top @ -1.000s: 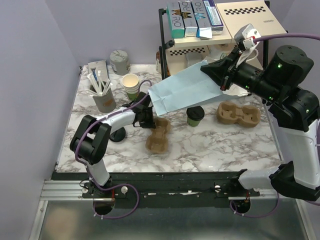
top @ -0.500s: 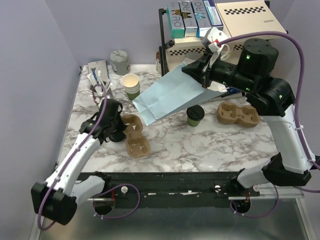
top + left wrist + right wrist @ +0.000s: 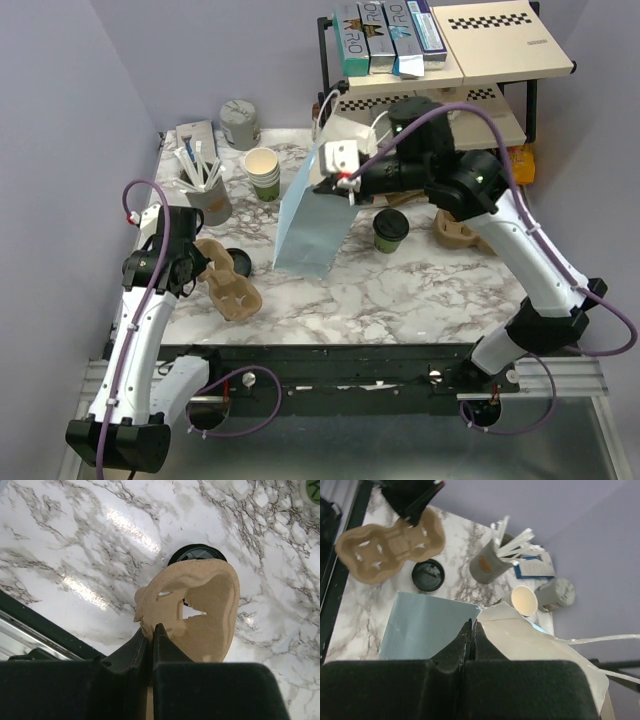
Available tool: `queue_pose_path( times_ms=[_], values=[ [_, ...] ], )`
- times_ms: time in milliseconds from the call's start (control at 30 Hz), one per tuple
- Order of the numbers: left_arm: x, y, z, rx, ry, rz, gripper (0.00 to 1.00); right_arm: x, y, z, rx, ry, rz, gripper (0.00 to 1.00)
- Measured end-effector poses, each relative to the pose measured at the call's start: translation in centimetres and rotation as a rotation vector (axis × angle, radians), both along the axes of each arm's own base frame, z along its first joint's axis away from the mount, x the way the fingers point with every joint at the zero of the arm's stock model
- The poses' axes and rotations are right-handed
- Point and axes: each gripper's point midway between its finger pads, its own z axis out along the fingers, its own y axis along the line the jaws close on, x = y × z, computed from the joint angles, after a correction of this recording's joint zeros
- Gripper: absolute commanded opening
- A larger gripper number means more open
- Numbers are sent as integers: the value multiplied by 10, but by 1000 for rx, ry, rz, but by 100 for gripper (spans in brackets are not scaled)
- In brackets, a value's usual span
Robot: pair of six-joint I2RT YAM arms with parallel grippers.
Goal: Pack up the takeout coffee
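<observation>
Near the takeout coffee point(image 3: 390, 230), right jaws pinch a bag point(image 3: 310, 225); left jaws, a carrier point(image 3: 228, 285).

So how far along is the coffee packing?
Done: nothing packed yet. In hand: the left pincer pinches the brown moulded-pulp cup carrier by its rim; the right pincer holds the pale blue paper bag by its top edge. To do: the green paper cup with a black lid stands on the marble table, outside both carrier and bag.
</observation>
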Motion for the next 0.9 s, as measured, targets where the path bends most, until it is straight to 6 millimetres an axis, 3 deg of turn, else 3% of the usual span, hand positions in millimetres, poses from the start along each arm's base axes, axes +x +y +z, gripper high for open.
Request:
queue_pose_path(
  times_ms=[100,200,333,367,400,433,500,600,900],
  values=[
    [-2,4,4,8,2,5,16,-20,19,-38,-78,-12,103,1],
    [0,6,14,14,-22,4,16,-39,28,-95,-175,39,161,1],
    [0,7,27,14,-67,-4,16,-64,23,-166,-295,84,190,3],
    [0,5,30,9,-79,-11,16,-71,20,-178,-318,89,194,8],
    [0,4,34,4,-90,-20,16,-75,18,-184,-331,89,193,28],
    [0,1,38,-6,-105,-34,16,-79,17,-185,-330,85,192,37],
    [0,-4,45,-23,-130,-61,16,-83,17,-179,-305,73,178,41],
    [0,-10,56,-49,-166,-97,16,-82,14,-161,-249,51,136,57],
    [0,-19,94,-71,-272,-154,15,-71,16,-116,-110,57,25,74]
  ],
)
